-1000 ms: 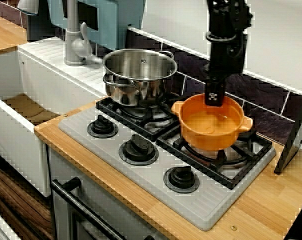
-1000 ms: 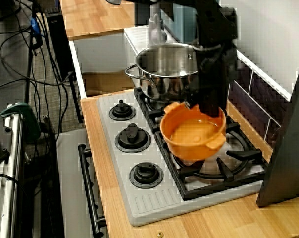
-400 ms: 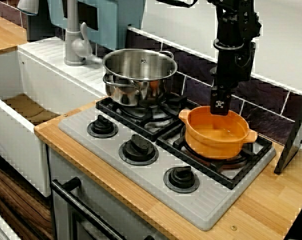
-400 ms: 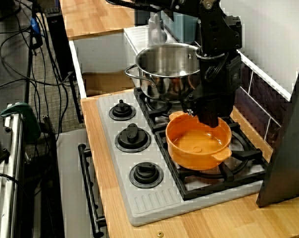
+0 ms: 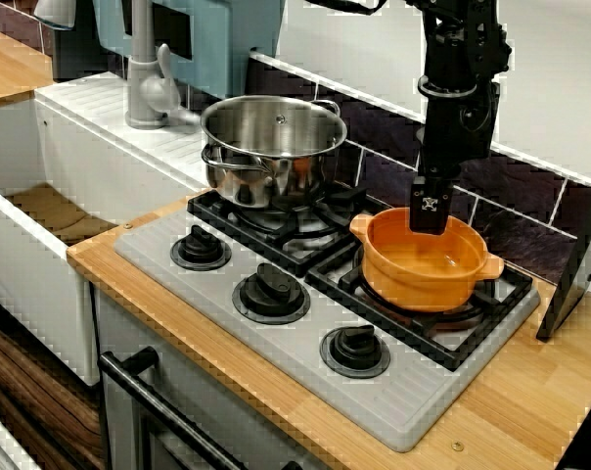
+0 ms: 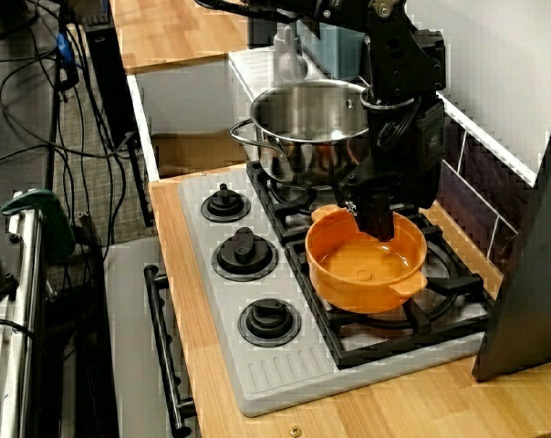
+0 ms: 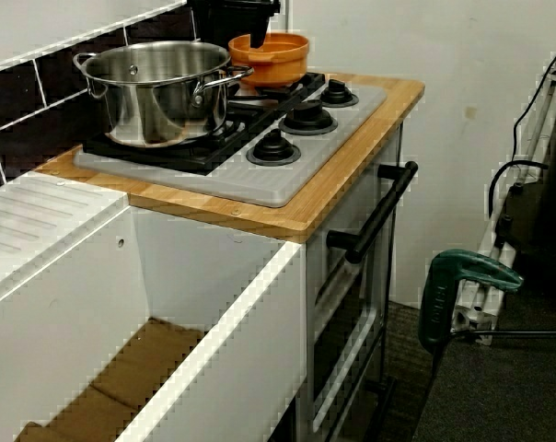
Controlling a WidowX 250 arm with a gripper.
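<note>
On the hob (image 5: 305, 364) of the wooden counter (image 5: 530, 401), the orange pot (image 5: 423, 272) rests flat on the grate (image 5: 479, 338) right of the frame's centre, beside the steel pot (image 5: 271, 147), with the claw (image 5: 430, 211) at its far rim, whether clamped or let go I cannot tell

Even indoor light, blocky compression, soft shadows

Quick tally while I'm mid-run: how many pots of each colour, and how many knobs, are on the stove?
Orange pot: 1
Steel pot: 1
Knobs: 3
Total: 5
</note>
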